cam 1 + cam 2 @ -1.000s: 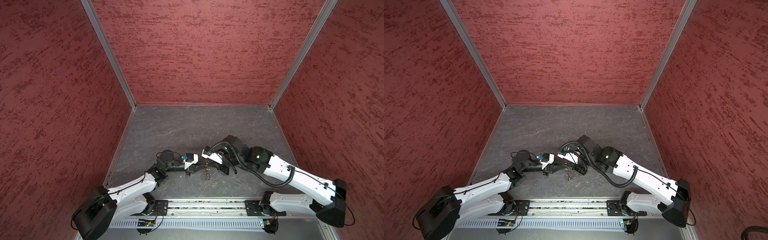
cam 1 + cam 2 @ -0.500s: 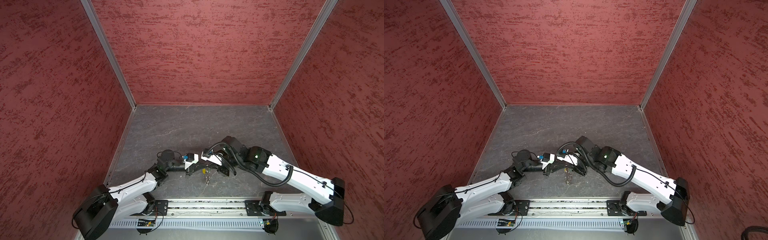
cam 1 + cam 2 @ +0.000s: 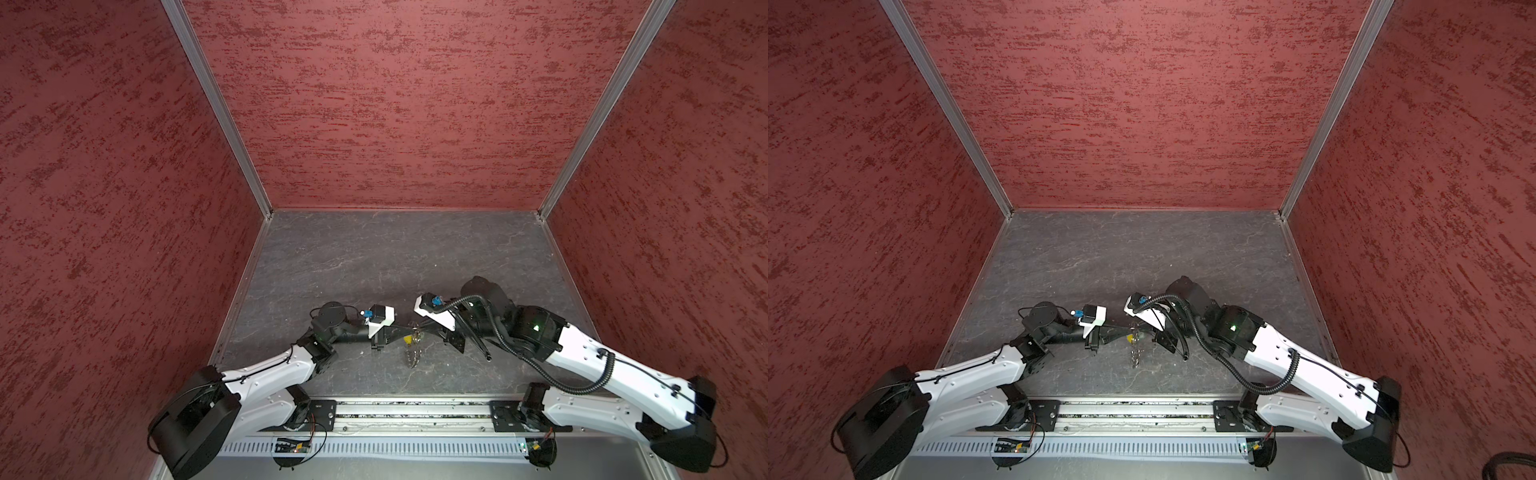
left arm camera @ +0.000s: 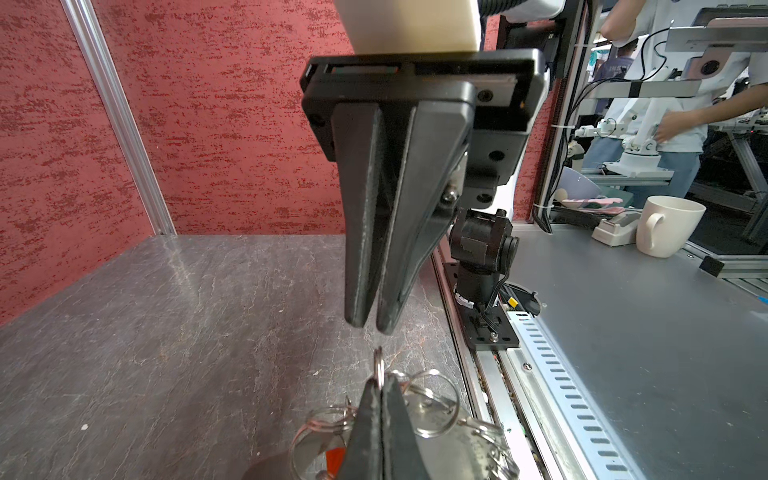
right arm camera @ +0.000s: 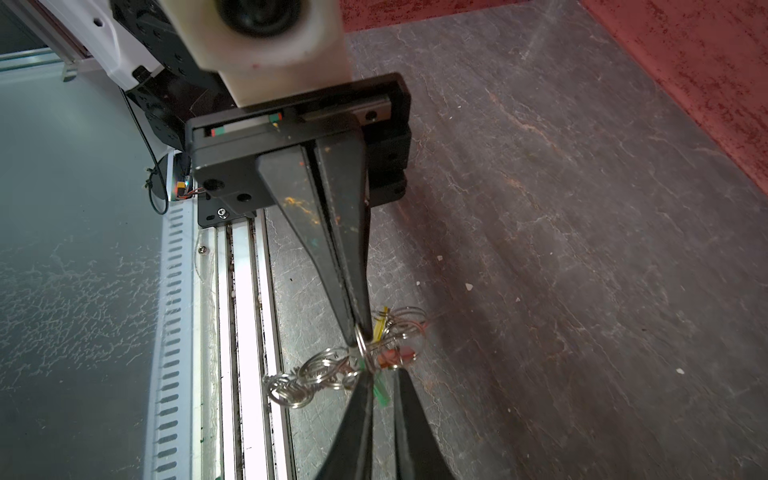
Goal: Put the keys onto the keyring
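Observation:
The keyring [image 3: 412, 357] is a chain of silver rings that hangs low over the floor between both grippers, also seen in the right wrist view [image 5: 316, 370]. My left gripper [image 4: 380, 384] is shut on one ring of it [image 4: 432, 399]. A yellow key [image 5: 380, 326], a red key [image 5: 390, 356] and a green key [image 5: 381, 392] hang in the cluster of rings. My right gripper [image 5: 382, 376] faces the left one tip to tip, just off the held ring, with its jaws a narrow gap apart. The green key shows through that gap. In both top views the yellow key [image 3: 1131, 340] dangles under the tips.
A metal rail [image 3: 415, 411] with the arm bases runs along the front floor edge. Red walls close off the back and both sides. Outside the cell, the left wrist view shows a white mug [image 4: 665, 224] on a grey bench, and a person.
The left gripper has closed fully on the ring. The right gripper's jaws have parted a little and it has drawn slightly back to the right, off the ring cluster.

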